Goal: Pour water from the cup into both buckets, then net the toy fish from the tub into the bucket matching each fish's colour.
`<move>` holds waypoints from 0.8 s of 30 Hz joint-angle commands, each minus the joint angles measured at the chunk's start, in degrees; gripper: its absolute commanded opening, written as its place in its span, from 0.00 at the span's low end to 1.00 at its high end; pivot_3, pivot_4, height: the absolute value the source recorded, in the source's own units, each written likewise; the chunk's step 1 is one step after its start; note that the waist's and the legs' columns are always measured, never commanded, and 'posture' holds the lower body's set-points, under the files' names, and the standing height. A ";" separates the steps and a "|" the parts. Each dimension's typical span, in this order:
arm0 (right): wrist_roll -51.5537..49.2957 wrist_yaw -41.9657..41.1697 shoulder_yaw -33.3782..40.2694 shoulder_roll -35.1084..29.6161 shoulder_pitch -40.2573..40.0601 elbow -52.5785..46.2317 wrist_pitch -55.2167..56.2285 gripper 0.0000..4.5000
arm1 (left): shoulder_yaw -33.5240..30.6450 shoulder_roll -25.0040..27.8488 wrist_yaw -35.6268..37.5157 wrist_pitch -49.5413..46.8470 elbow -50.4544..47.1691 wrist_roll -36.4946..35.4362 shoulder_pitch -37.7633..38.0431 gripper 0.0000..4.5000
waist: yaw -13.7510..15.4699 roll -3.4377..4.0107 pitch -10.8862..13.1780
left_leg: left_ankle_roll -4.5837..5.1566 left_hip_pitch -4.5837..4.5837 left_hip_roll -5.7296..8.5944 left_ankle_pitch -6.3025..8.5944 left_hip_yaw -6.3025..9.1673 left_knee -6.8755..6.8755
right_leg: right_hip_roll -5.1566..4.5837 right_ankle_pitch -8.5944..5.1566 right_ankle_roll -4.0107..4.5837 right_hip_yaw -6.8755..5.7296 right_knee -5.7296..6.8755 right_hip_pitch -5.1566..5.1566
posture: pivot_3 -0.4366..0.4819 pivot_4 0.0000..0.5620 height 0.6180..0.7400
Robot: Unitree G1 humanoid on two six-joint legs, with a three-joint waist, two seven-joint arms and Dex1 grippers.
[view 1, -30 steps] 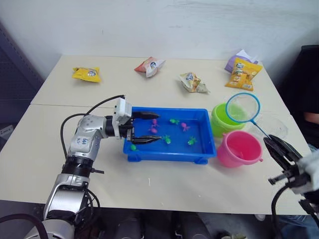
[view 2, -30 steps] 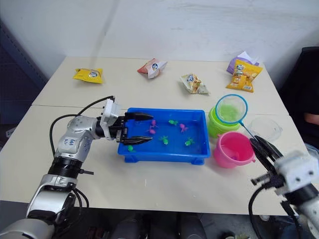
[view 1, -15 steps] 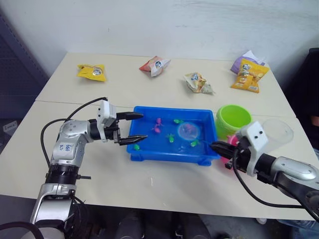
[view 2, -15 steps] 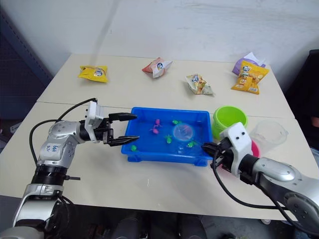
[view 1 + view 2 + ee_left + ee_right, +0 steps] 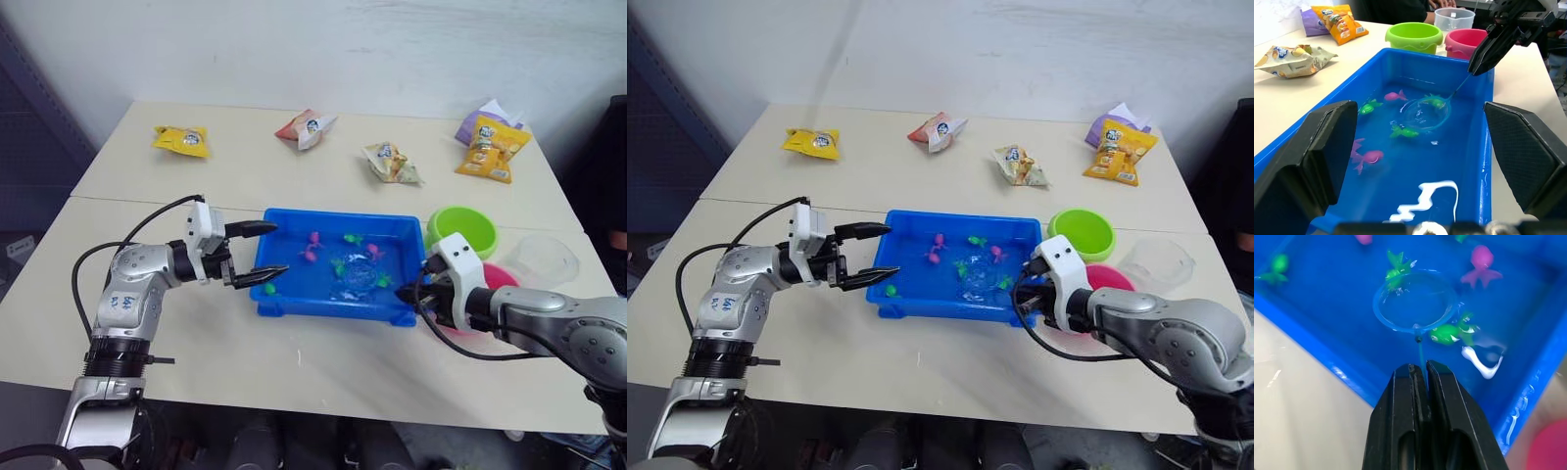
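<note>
The right gripper (image 5: 1419,377) is pinching the thin handle of the net (image 5: 1415,303) between its two closed fingers, at the near right corner of the tub (image 5: 294,305). The hoop of the net is lying just ahead of the fingertips, down in the water in the right half of the tub. One green fish (image 5: 1449,334) is floating against the hoop near the handle, and another green fish (image 5: 1396,270) is touching its far rim; I cannot tell if either one is inside the net.

The left gripper (image 5: 257,251) is hovering at the left end of the tub with its fingers spread wide and nothing between them. The upper finger is reaching over the left rim, and so is the lower one.

The tub is holding water and several small fish, some pink (image 5: 1368,157) and some green (image 5: 1404,132).

To the right of the tub, the pink bucket (image 5: 1105,278) is standing behind the right arm, and the green bucket (image 5: 460,229) is standing just beyond it. The cup (image 5: 542,260) is standing to the right of both buckets. What the buckets and the cup contain cannot be told.
</note>
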State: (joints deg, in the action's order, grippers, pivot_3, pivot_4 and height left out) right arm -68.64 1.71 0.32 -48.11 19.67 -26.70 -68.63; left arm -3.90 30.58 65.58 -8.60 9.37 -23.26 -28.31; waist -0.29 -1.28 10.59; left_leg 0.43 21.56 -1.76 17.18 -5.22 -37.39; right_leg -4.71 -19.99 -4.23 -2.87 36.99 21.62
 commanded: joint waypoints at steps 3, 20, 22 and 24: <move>-0.86 7.21 2.35 3.76 2.63 0.72 -6.29 0.00 | -1.00 0.74 -1.05 0.22 -3.60 -0.91 1.12 0.98 | -0.16 0.00 0.00 | 0.00 0.00 -0.01 0.00 0.00 0.03 | 0.01 0.00 0.00 0.00 0.00 0.01 | 0.48 0.27 0.98; 14.75 7.60 0.57 9.90 4.30 -3.46 -4.36 0.00 | 0.11 -0.08 -1.59 -0.19 -4.52 -1.13 0.83 0.98 | -0.23 0.01 0.00 | 0.01 0.04 0.00 0.00 -0.03 0.11 | 0.02 0.00 0.00 0.01 -0.06 0.06 | 0.48 0.27 0.98; 16.95 5.74 0.21 9.82 3.36 -4.62 -2.84 0.00 | 0.25 -0.17 -1.64 -0.31 -4.89 -1.24 1.00 0.98 | -0.27 0.00 0.00 | 0.01 0.04 0.00 0.01 -0.03 0.15 | 0.03 0.00 0.00 0.01 -0.07 0.09 | 0.48 0.27 0.98; 18.46 4.32 0.66 10.32 2.25 -5.36 -1.42 0.00 | 0.24 -0.18 -1.68 -0.35 -4.99 -1.26 1.14 0.98 | -0.27 0.01 0.00 | 0.01 0.04 0.00 0.01 -0.03 0.17 | 0.03 0.00 0.00 0.01 -0.09 0.08 | 0.48 0.27 0.98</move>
State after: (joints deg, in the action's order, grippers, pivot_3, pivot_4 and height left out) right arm -51.77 7.20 0.24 -37.73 22.33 -29.63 -71.83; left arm -3.38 30.22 63.93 -8.89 6.69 -23.29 -27.15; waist -0.56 -1.28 10.59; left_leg 0.44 21.60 -1.76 17.19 -5.25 -37.22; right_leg -4.68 -19.99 -4.23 -2.87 36.89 21.71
